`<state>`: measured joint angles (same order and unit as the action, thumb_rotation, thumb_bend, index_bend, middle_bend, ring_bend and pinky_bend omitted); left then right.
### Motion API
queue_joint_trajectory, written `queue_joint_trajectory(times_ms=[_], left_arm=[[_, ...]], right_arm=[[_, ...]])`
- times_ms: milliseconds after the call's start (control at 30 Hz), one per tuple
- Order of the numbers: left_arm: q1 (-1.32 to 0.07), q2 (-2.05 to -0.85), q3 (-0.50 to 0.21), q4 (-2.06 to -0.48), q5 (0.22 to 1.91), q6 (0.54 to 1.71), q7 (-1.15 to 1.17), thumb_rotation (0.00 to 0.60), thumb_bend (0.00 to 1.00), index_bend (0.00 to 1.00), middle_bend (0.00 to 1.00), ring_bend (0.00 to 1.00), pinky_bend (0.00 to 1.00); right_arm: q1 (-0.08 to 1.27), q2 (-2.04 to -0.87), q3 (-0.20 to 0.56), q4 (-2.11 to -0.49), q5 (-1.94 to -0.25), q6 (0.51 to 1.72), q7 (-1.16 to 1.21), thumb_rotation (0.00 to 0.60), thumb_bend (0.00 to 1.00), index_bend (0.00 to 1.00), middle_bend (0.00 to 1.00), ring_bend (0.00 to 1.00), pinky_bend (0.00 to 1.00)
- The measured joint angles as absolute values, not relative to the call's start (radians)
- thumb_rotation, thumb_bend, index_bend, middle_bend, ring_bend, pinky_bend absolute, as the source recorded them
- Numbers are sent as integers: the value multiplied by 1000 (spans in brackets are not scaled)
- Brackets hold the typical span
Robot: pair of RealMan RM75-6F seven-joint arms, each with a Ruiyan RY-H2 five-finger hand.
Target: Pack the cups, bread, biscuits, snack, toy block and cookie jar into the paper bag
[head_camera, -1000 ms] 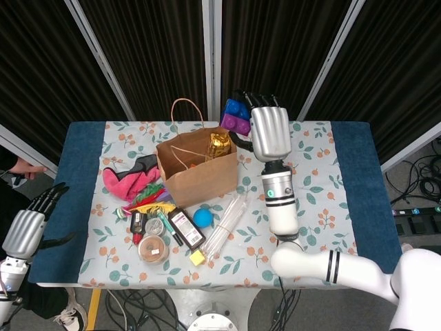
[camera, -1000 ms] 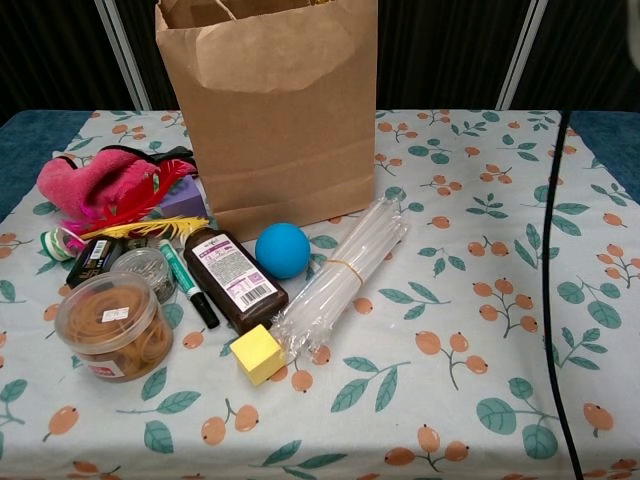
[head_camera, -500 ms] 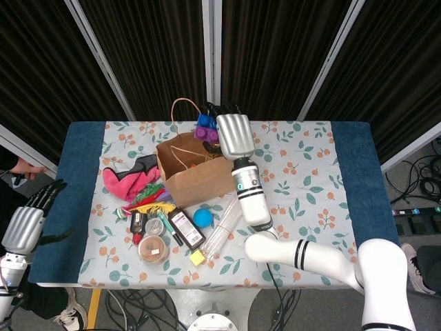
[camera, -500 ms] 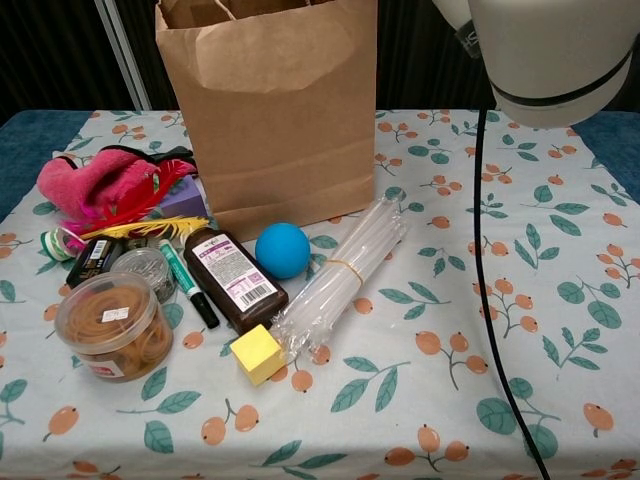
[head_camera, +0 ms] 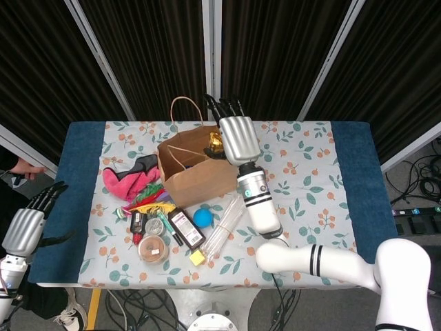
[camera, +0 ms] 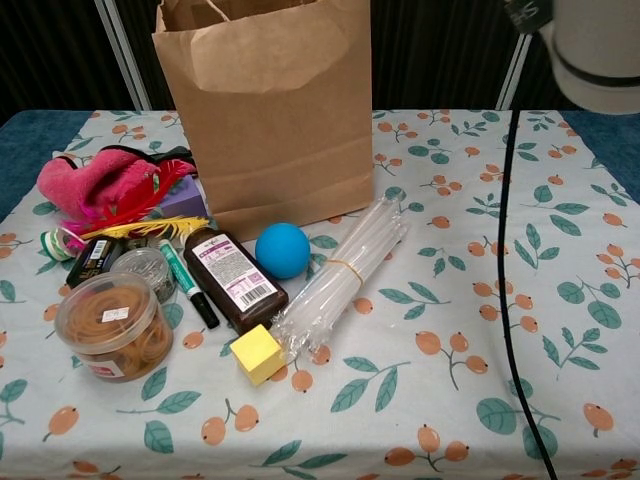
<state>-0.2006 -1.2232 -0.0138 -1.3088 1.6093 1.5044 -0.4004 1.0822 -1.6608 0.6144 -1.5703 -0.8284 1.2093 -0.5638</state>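
Overhead, the right hand (head_camera: 238,138) hangs over the paper bag (head_camera: 196,176) mouth, fingers spread, nothing visibly held; a gold wrapper shows inside. Release looks done; next comes lifting clear past the rim. The left hand (head_camera: 26,227) idles wide at nine o'clock, off the table (head_camera: 351,179). From the chest, the bag stands upright at twelve o'clock; open room lies toward three o'clock.
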Motion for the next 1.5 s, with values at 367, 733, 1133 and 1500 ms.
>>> queue_joint_trajectory(times_ms=[367, 733, 1133, 1500], left_arm=[[-203, -1193, 25, -1378, 1639, 1471, -338, 600, 193, 141, 182, 134, 214], [-235, -1105, 71, -1560, 1660, 1358, -180, 600, 195, 185, 183, 136, 214], [-304, -1166, 165, -1519, 1898, 1264, 4, 600, 195, 249, 245, 174, 249], [-423, -1202, 150, -1557, 1907, 1121, 48, 600, 197, 249, 245, 174, 249]], right_arm=[[790, -1323, 534, -2056, -888, 1373, -562, 600, 0, 149, 223, 99, 67], [409, -890, 252, -2276, -1029, 1379, -437, 600, 0, 149, 224, 80, 67], [230, -760, 147, -2268, -1297, 1412, -120, 600, 0, 149, 240, 85, 67], [193, -776, 126, -2217, -1298, 1413, -61, 600, 0, 147, 240, 85, 67]])
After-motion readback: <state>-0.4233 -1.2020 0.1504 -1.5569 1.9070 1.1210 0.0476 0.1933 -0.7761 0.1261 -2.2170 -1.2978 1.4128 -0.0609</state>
